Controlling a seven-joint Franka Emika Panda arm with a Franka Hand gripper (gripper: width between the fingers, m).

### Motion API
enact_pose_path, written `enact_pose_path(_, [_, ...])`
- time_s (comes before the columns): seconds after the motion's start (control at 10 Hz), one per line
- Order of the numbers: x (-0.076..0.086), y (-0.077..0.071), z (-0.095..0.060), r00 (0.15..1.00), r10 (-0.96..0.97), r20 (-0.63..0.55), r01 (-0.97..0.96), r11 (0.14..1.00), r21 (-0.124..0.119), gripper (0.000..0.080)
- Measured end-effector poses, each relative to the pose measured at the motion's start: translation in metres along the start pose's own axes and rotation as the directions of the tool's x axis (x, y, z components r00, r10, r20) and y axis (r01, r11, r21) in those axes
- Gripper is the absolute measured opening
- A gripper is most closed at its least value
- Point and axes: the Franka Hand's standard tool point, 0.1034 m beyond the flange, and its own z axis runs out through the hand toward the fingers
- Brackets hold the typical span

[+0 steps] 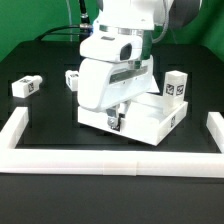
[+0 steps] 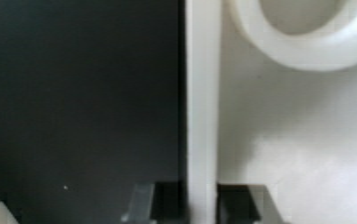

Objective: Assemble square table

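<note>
Gripper (image 1: 117,122) is clamped on the thin rim of the tabletop (image 1: 152,118), which sits mid-table near the front border wall (image 1: 100,160). The narrow hold could let the slab twist or slip. A leg (image 1: 176,88) just beside it could get knocked. There's open room toward the exterior view's left.

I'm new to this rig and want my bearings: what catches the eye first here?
The big white arm fills the middle, its gripper closed on the edge of the white tabletop. Tagged white legs sit apart from it: one leg and another leg toward the exterior view's left, a third leg standing at its right.
</note>
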Motion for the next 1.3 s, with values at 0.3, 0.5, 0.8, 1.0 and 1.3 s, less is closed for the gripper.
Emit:
enact_pose_path(0.3, [0.059, 0.011, -0.004, 0.953, -0.302, -0.006, 0.3, 0.95, -0.087, 0.0068])
enact_pose_path(0.5, [0.082, 0.015, -0.004, 0.894, -0.448, 0.004, 0.444, 0.886, -0.134, 0.0074])
enact_pose_path(0.8, [0.079, 0.017, -0.003, 0.884, -0.467, 0.01, 0.464, 0.876, -0.132, 0.0075])
enact_pose_path(1.0, [0.08, 0.016, -0.004, 0.889, -0.458, 0.009, 0.455, 0.881, -0.129, 0.0075])
enact_pose_path(1.3, [0.124, 0.037, -0.003, 0.917, -0.398, 0.001, 0.395, 0.91, -0.127, 0.0075])
